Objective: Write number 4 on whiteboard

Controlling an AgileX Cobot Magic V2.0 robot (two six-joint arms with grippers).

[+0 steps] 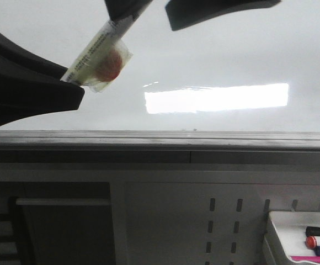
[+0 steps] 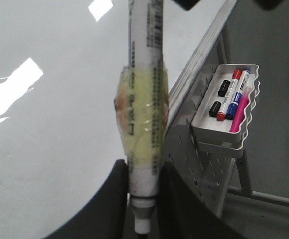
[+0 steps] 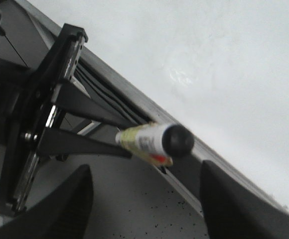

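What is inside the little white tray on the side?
The small white tray holds markers: one with a red cap, one with a blue cap, a pink one, and black ends. What lies under them is hidden.

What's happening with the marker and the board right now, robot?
Left tool shut on marker. Right tool open, cap end between its fingers. Whiteboard blank, no 4 yet. Nothing blocking.

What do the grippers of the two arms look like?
Left gripper: matte black, smooth fingers with curved outer edges. Right gripper: also black, with two broad rounded fingers. The left gripper's black linkage frame shows bolts, with black cables nearby.
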